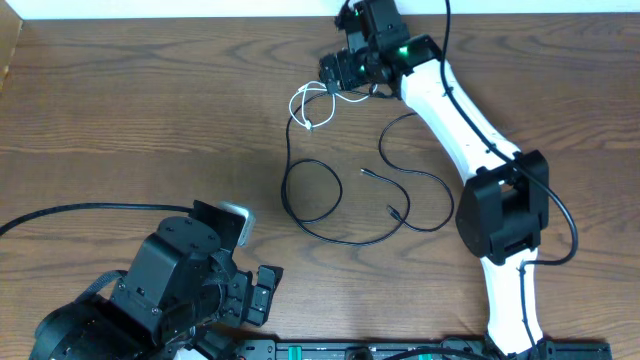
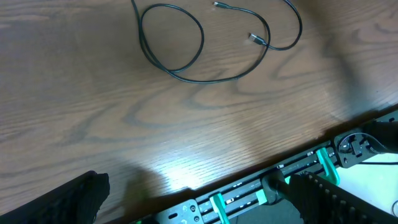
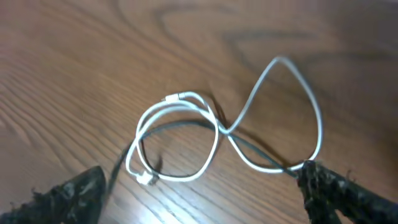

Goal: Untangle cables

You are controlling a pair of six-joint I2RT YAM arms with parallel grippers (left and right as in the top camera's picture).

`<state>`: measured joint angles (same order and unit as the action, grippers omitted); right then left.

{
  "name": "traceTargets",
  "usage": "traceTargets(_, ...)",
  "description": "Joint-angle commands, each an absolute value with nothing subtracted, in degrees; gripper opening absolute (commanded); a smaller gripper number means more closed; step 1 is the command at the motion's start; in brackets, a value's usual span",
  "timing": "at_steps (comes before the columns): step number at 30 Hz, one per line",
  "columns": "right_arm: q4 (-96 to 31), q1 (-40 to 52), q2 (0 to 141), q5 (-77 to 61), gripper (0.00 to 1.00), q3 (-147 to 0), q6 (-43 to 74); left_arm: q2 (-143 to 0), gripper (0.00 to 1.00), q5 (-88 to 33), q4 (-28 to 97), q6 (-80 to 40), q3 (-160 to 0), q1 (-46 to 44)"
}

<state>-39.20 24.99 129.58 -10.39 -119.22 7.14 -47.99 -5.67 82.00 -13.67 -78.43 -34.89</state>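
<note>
- Checking the right end effector [image 1: 340, 72] first: spread wide open out at the far side of the bench [image 1: 120, 120], clamping nothing.
- Sitting just to its left and a touch nearer the robot: the white cable [image 1: 308, 103], folded into a loose figure-eight.
- In the right wrist view, lying flat on the wood between the open fingers of that end effector [image 3: 200, 177]. Long axis of the figure-eight runs roughly finger to finger, and the right-hand lobe touches or nearly touches the right fingertip. Can't tell which.
- Worth noting the black cable [image 1: 285, 190]: slips under the left lobe of the white one, then trails toward the robot into a big loop mid-bench, with two small plug ends showing near that loop.
- Over to the left end effector [image 1: 262, 295]: also wide open and empty, parked at the near edge, well apart from the crossing, with only the black loop ahead of it.
- So probably a right-arm job: much nearer, and already straddling the white bundle.
- Guessing the grab wants the right lobe, clear of the black strand, then a drag away from the black loop rather than across it.
</note>
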Motion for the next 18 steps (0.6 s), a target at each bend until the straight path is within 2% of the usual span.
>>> traceTargets(1,-37.15,25.06,131.87,-9.32,0.97,-119.24,6.83,-47.79,0.98,-5.58,81.78,-13.13,-78.52,-34.63)
traceTargets(4,-33.28,25.06,133.84,-9.34,0.98,-119.24,9.41,-47.79,0.98,-5.56,81.76,-13.13,-78.52,-34.63)
traceTargets(13,-25.85,24.75,139.52,-11.07,0.92,-119.24,14.24,-47.86,0.98,-5.58,81.52,-13.13,-78.52,-34.63)
traceTargets(16,-24.21,24.75,140.64,-11.16,0.88,-119.24,16.14,-47.86,0.98,-5.58,81.3,-13.13,-78.52,-34.63)
traceTargets(18,-23.49,24.8,141.36,-11.44,0.82,-119.24,16.97,-47.86,0.98,-5.58,80.9,-13.13,-78.52,-34.63)
